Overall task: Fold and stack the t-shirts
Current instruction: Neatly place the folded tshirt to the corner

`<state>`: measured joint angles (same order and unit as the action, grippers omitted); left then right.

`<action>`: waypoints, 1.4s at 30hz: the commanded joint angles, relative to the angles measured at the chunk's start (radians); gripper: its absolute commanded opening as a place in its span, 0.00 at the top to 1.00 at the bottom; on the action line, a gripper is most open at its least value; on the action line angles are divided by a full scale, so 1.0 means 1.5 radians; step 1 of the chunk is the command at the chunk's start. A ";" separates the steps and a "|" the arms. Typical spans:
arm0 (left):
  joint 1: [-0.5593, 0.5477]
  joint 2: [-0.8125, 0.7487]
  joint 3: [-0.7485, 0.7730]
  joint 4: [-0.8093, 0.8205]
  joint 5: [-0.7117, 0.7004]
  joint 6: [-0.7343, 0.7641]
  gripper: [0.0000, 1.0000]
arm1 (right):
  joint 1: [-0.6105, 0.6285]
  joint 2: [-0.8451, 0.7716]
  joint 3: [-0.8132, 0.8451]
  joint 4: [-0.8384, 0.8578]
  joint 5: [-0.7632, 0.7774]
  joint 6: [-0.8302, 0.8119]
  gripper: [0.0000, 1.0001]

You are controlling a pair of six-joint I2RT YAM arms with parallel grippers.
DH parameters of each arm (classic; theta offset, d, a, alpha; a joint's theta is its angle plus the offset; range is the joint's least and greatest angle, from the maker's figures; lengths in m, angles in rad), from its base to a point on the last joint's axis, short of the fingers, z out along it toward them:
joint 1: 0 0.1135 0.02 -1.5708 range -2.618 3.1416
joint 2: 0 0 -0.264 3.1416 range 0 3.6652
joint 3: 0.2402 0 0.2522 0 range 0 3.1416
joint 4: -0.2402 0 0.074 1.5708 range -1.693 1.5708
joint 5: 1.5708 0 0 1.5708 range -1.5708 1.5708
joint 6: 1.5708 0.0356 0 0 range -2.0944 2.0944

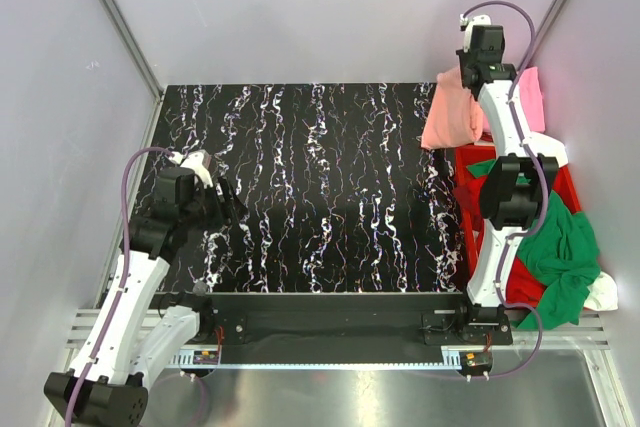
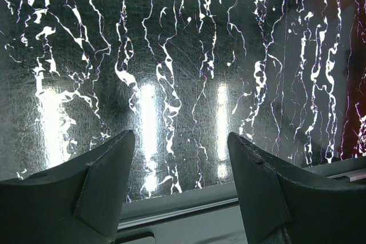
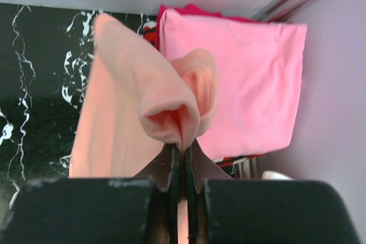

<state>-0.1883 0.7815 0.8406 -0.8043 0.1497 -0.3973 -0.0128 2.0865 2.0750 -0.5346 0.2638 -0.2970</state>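
Observation:
My right gripper [image 3: 182, 144] is shut on a fold of the salmon-orange t-shirt [image 3: 128, 101], which hangs from it at the back right, above the table [image 1: 452, 115]. A folded pink t-shirt [image 3: 251, 78] lies behind it on a stack in the back right corner, beyond the crate [image 1: 530, 97]. A green t-shirt [image 1: 565, 247], red cloth [image 1: 520, 277] and a bit of white cloth [image 1: 603, 294] spill over the crate's near side. My left gripper [image 2: 180, 158] hangs open over the bare black marbled table [image 2: 183, 55] near its front left edge [image 1: 205, 202], with nothing between its fingers.
The red plastic crate [image 1: 468, 197] stands along the table's right edge. Grey walls with metal corner rails close the back and sides. A metal rail [image 1: 340, 322] runs along the table's near edge by the arm bases.

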 commanded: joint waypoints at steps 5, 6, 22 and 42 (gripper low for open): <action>0.003 0.005 0.000 0.035 0.012 0.000 0.29 | -0.040 0.013 0.074 0.097 -0.035 -0.085 1.00; 0.003 0.006 0.000 0.035 0.013 0.001 0.29 | -0.042 0.022 0.083 0.098 -0.036 -0.086 1.00; 0.009 0.017 -0.002 0.037 0.020 0.001 0.29 | -0.063 0.001 0.138 0.106 -0.078 -0.100 1.00; 0.009 0.015 -0.002 0.035 0.016 0.000 0.28 | -0.069 -0.052 0.158 0.085 -0.099 -0.059 1.00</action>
<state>-0.1814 0.8082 0.8406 -0.7918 0.1555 -0.3973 -0.1089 2.1078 2.2532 -0.4698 0.1215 -0.3923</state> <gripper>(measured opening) 0.711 0.029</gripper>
